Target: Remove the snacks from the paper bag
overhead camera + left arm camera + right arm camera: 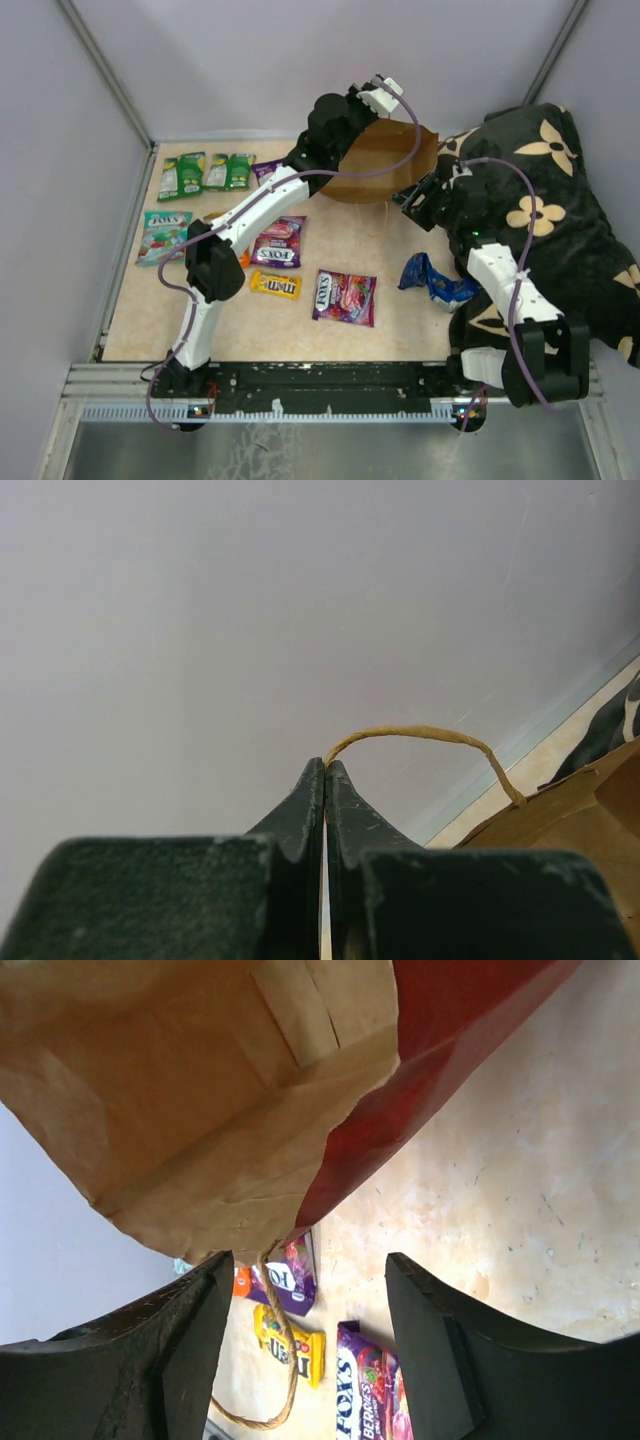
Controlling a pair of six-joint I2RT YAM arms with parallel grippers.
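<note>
Pinching the thin string handle [420, 733] of the brown kraft paper bag [385, 160] in my clenched left gripper [326, 765], right gripper [307, 1260] spread at its raised mouth, I judge most glossy snack packets [344, 297] lie out on the table [400, 325].

fox's: upper purple packet [277, 243] | fox's: lower purple packet [344, 297] | m&m's: yellow packet [275, 284]

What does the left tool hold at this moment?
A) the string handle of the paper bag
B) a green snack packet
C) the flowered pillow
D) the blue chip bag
A: in the left wrist view the shut left tool pinches the string handle, which arcs over to the paper bag.
</note>
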